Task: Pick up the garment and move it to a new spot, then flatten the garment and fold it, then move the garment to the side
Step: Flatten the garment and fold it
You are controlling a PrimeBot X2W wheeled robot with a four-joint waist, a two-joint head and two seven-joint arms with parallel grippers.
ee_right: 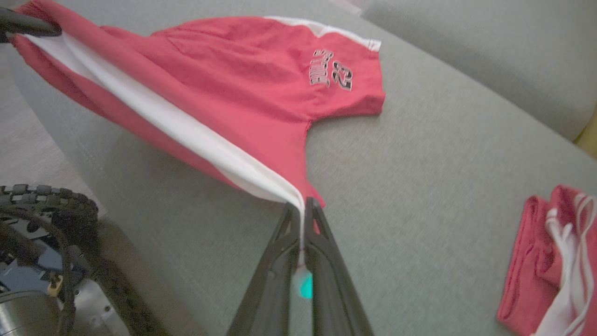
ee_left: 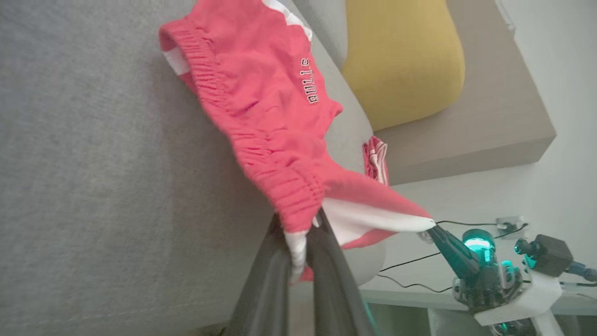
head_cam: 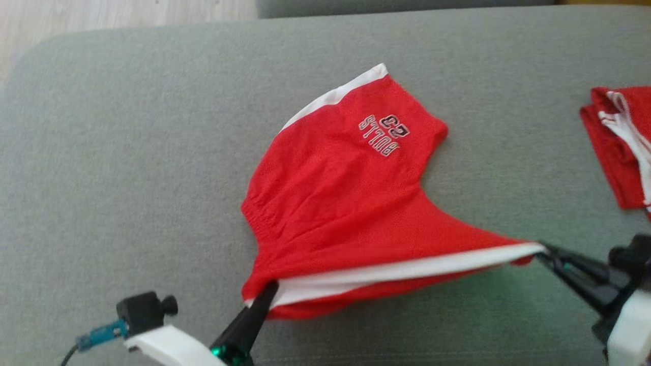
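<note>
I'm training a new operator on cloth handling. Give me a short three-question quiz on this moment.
1. True or false: the left gripper and the right gripper are each shut on the red shorts.
2. Multiple choice: where on the grey sofa seat does the second red garment lie?
A) to the robot's right of the shorts
B) to the robot's left of the shorts
C) underneath the shorts
3. Fill in the gap: the word printed on the shorts above the number is ____.

Key: 1 true; 2 A; 3 BULLS.
</note>
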